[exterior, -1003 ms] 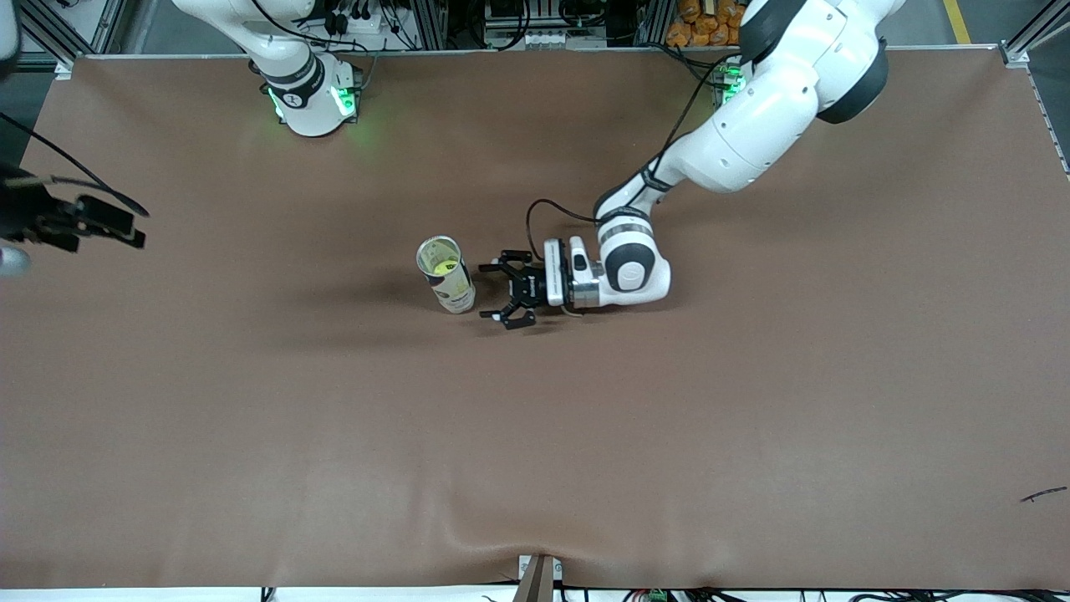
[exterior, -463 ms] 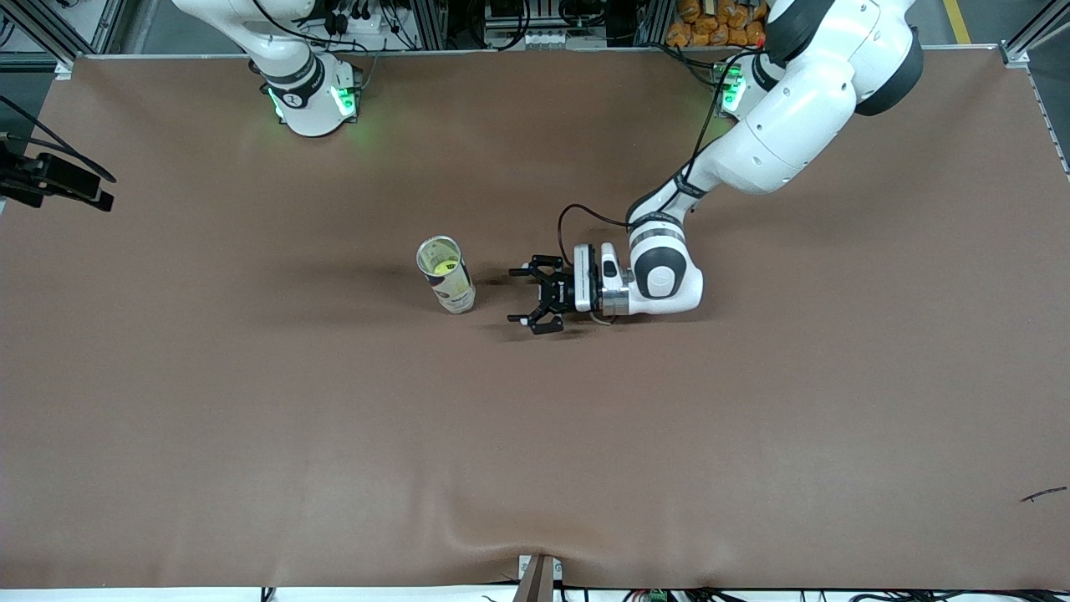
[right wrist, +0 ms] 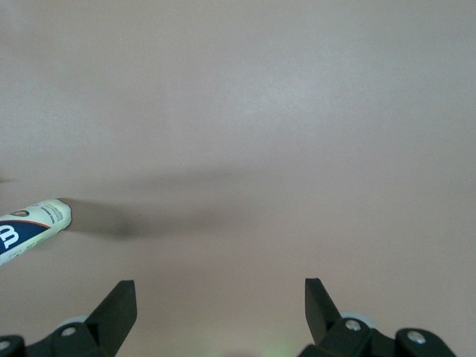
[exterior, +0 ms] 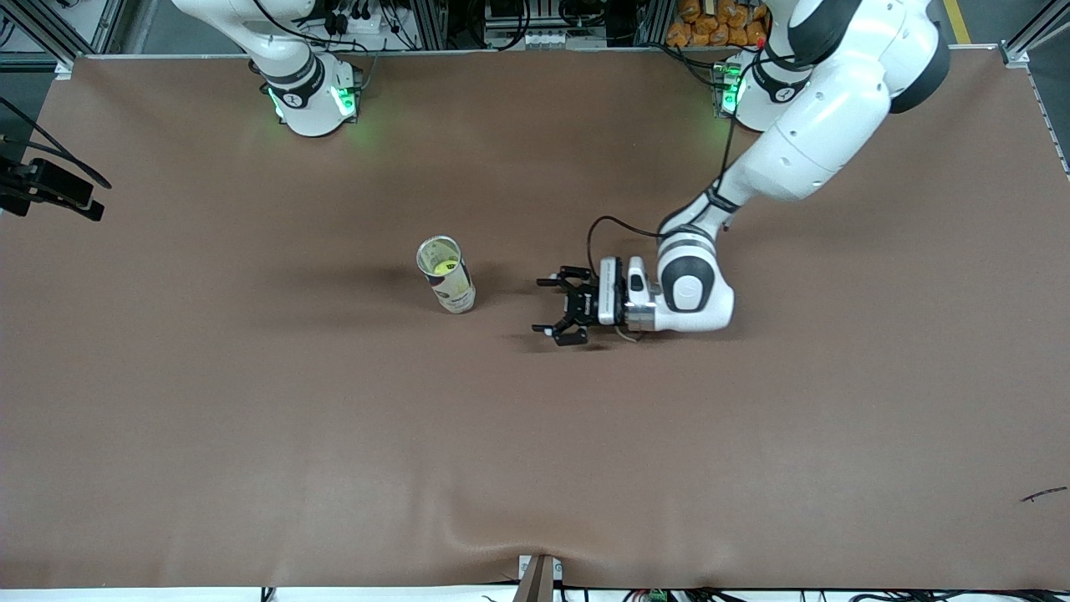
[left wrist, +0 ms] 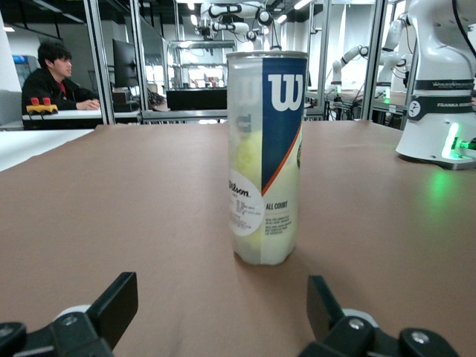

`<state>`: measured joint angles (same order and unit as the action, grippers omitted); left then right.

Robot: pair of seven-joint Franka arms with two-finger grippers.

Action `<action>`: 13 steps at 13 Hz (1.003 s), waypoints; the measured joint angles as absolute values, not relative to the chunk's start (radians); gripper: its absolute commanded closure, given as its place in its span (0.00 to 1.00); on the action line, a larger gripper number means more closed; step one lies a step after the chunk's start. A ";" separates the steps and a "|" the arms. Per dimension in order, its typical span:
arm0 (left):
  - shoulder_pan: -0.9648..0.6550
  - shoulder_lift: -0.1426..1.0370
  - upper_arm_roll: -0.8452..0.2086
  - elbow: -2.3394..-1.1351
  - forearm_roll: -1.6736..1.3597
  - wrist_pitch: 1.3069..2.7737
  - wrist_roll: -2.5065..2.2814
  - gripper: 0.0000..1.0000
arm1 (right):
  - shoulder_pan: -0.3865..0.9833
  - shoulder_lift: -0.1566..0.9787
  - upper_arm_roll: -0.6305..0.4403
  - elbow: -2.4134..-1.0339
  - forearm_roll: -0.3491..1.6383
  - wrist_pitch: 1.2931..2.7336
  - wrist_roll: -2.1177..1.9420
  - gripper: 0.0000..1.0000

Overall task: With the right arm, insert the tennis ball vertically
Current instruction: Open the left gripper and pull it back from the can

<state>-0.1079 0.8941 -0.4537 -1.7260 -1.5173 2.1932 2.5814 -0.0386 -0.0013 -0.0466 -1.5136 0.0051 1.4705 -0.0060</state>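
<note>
standing upright, ball can (exterior: pixel 446 285); left gripper (exterior: pixel 565 317) beside it, fingers spread; right gripper (right wrist: pixel 216 312) fingers spread too.

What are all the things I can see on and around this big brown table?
Clear plastic tennis-ball can with blue label: one, upright and open-topped, mid-table.
Yellow-green tennis balls: two, inside the can.
Brown table cover: one, over the whole table.
Small dark scrap: one, on the table corner nearest the front camera at the left arm's end.
Left end effector: one, black, open, low above the table beside the can.
Right end effector: one, black, at the right arm's end of the table; open in its wrist view.
</note>
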 measured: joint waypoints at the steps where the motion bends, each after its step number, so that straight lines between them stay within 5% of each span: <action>1: -0.085 0.882 -0.455 -1.726 -1.467 2.191 2.541 0.00 | -0.039 0.000 -0.047 -1.514 0.005 1.475 -0.017 0.00; 6: 0.004 0.831 -0.445 -1.727 -1.226 2.078 2.334 0.00 | -0.043 0.004 -0.052 -1.515 0.005 1.489 -0.042 0.00; 13: 0.027 0.720 -0.264 -1.657 -0.882 1.816 2.065 0.00 | -0.040 0.005 -0.044 -1.515 0.006 1.480 -0.001 0.00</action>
